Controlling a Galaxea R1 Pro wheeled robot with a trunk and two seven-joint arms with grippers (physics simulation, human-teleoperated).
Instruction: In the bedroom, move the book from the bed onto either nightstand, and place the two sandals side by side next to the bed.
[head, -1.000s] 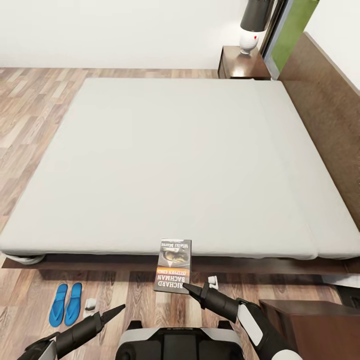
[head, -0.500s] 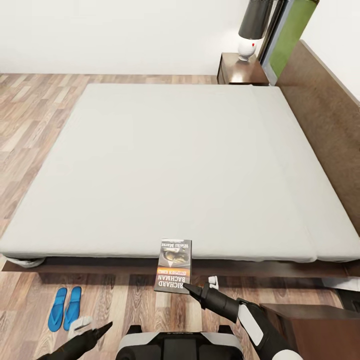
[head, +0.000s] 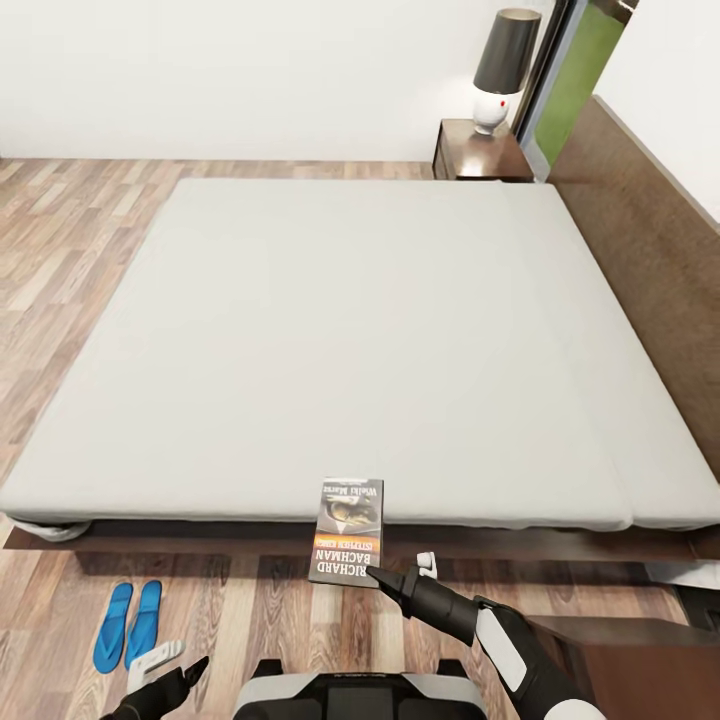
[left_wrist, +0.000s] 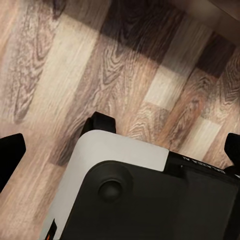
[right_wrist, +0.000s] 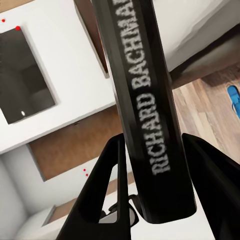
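1. Dark-covered, the book (head: 347, 532) is hanging in your right gripper (head: 375, 577) at lower centre of the head view, overlapping the bed's (head: 300, 340) near edge; in the right wrist view both fingers (right_wrist: 100, 195) are pressing on its spine (right_wrist: 145, 105).
2. Your left gripper (head: 185, 668) is showing at the lower left corner; I cannot tell how wide it is standing.
3. The two sandals (head: 128, 624) are lying side by side on the plank floor (head: 250, 610) at lower left, near the bed frame.
4. One nightstand (head: 478, 152) is sitting at upper right under a lamp (head: 500, 68); another dark cabinet corner (head: 640, 660) is sitting at lower right, just beside your right arm.
5. Open floor is running along the left edge.
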